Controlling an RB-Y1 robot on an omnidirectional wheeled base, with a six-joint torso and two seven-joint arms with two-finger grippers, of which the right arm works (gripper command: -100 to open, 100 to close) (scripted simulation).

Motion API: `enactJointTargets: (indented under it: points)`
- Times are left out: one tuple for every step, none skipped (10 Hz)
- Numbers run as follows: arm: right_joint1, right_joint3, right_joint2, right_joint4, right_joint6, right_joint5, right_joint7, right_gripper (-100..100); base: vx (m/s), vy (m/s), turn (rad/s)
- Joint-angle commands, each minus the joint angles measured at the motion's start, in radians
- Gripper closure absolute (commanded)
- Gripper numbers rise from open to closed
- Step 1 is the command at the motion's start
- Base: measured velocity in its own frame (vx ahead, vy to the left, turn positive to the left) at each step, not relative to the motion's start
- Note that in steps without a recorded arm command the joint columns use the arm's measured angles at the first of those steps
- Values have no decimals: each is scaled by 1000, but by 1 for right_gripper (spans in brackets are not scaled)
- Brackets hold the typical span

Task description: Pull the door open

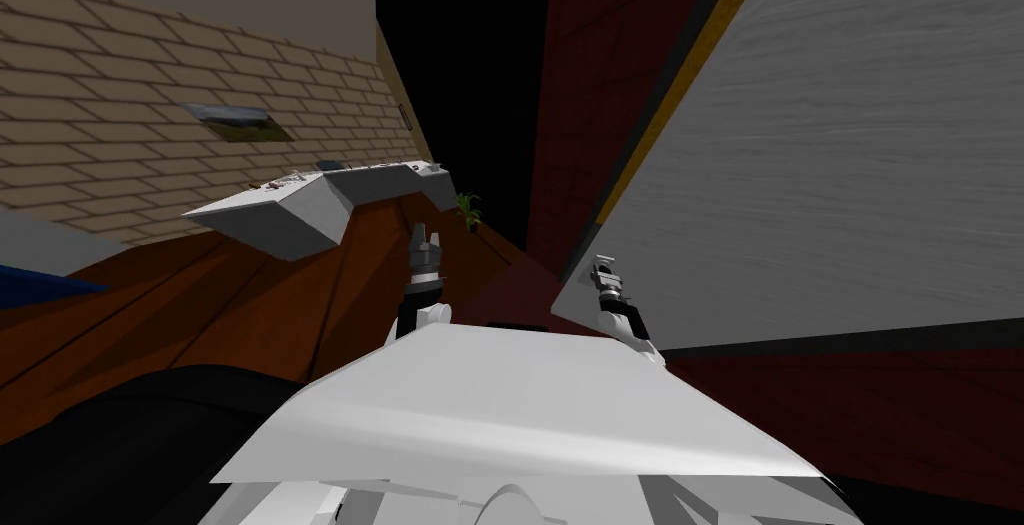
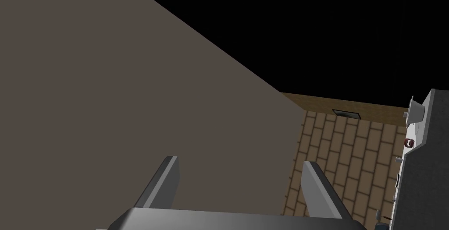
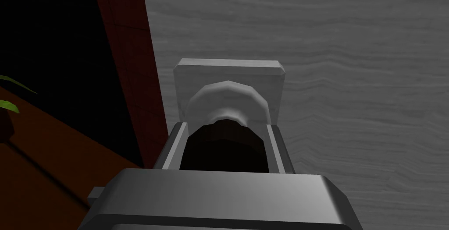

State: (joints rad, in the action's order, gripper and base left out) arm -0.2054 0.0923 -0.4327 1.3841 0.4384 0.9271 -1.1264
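Observation:
The grey wood-grain door takes up the right side, with its free edge near my right hand. In the right wrist view a dark brown round knob sits on a square plate on the door. My right gripper is shut on the knob, one finger pressing each side. The head view shows that gripper at the door's lower edge. My left gripper is held out in front of me over the floor, and its fingers stand open with nothing between them.
A dark red wall stands beside the door, with a black area to its left. A grey counter runs along the brick wall at the left. A small plant stands on the brown wooden floor.

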Motion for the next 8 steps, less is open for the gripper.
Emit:
enactJointTargets:
  points:
    - [-9,17,-16,10,7,-2,-16,100,-223,-54,147]
    - [-14,26,-25,15,11,-3,-24,100,-228,-48,134]
    - [-19,35,-35,19,16,-4,-33,100,-248,-43,137]
    - [-24,43,-45,24,21,-5,-43,100,-214,-54,126]
    - [-29,52,-54,28,25,-6,-51,100,-180,-61,101]
    - [-34,60,-63,32,30,-7,-60,100,-193,-40,127]
    - [-39,70,-74,38,35,-8,-70,100,-232,-36,133]
    - [-42,76,-80,40,38,-9,-76,100,-209,-46,108]
